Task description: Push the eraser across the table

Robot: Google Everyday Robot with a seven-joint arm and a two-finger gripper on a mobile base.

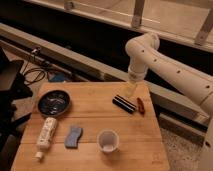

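The eraser [123, 103] is a small black block with thin white stripes. It lies on the right half of the light wooden table [90, 117], angled a little. A small dark red object [141, 105] lies just right of it. My gripper [129, 90] hangs from the white arm [165, 62] that reaches in from the right. It points down at the table's far edge, just behind the eraser.
A dark round pan [53, 103] sits at the left. A white tube [46, 134] lies at the front left, a blue wavy-edged sponge [73, 136] beside it. A white cup [108, 141] stands at the front middle. Cables [35, 70] lie on the floor behind.
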